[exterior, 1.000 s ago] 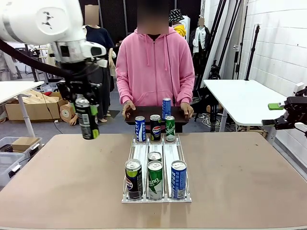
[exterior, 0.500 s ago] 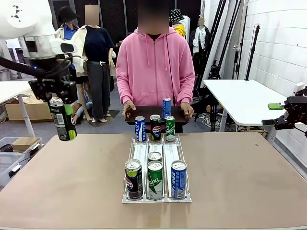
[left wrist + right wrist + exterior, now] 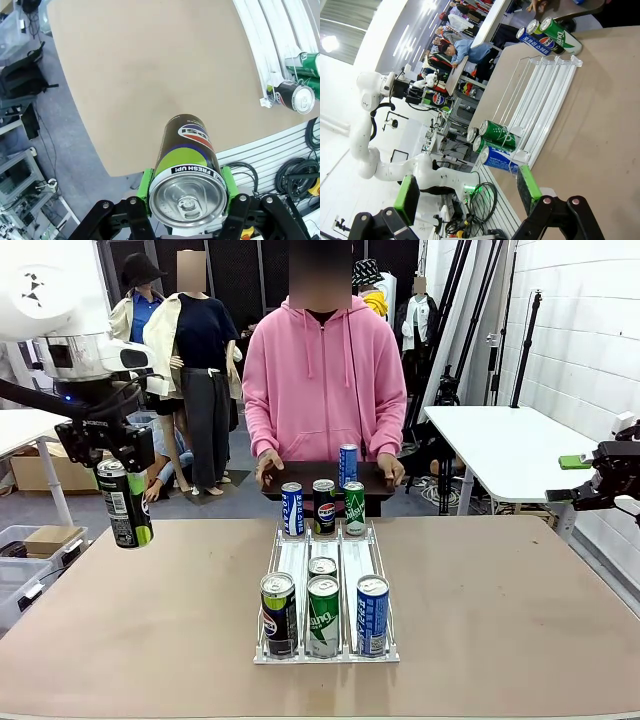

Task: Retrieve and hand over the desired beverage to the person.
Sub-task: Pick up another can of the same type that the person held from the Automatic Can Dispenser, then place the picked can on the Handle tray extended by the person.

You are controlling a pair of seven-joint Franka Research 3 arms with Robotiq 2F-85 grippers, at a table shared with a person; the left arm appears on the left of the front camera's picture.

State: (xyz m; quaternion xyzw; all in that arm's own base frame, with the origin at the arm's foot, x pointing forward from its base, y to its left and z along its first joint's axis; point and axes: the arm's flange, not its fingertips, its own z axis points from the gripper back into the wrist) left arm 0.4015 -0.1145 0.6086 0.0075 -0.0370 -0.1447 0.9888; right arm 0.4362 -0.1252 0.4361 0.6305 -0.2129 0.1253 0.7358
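So the left tool [image 3: 127, 502] is clamped on a black and green Pepsi can [image 3: 123, 503], green pads [image 3: 146, 186] squeezing both sides just under the rim. It hangs upright in the air over the left edge of the bench [image 3: 150, 620], well away from everything else. The right tool [image 3: 465, 192] sits off the bench's right side with its fingers wide apart, nothing between them. Mid-bench there's a white wire rack [image 3: 325, 650] with four cans at its near end and three at the far end. Behind it the person [image 3: 322, 370] in a pink hoodie holds a dark tray [image 3: 300, 475] with one blue can [image 3: 347, 465] standing on it.
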